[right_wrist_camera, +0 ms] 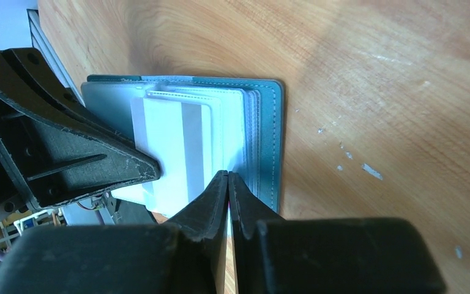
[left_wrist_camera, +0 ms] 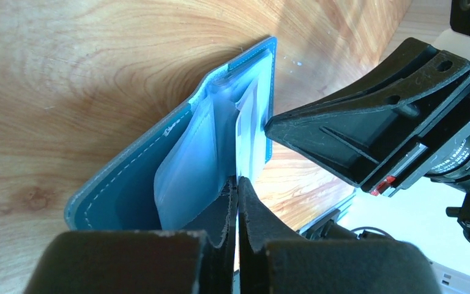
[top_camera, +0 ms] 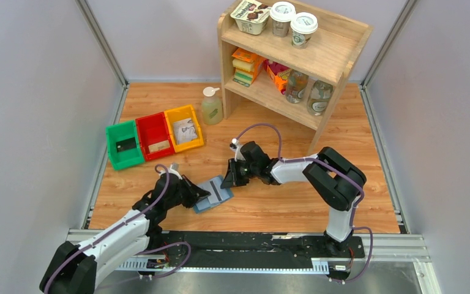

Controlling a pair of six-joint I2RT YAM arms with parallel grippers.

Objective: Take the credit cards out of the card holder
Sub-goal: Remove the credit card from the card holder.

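The blue-grey card holder (top_camera: 204, 206) lies open on the wooden table between my two grippers. A pale credit card (top_camera: 216, 191) with a grey stripe sticks out of its clear pockets; it also shows in the right wrist view (right_wrist_camera: 165, 147). My left gripper (left_wrist_camera: 237, 181) is shut on the edge of that card at the holder's (left_wrist_camera: 128, 190) left side. My right gripper (right_wrist_camera: 228, 174) is shut on the pocket edge of the holder (right_wrist_camera: 273, 135), just right of the card. In the top view the left gripper (top_camera: 202, 193) and right gripper (top_camera: 226, 181) flank the holder.
A green bin (top_camera: 124, 147), red bin (top_camera: 155, 136) and yellow bin (top_camera: 185, 128) stand at the back left, each with a card in it. A soap bottle (top_camera: 212, 107) and a wooden shelf (top_camera: 294, 55) with jars and cups stand behind.
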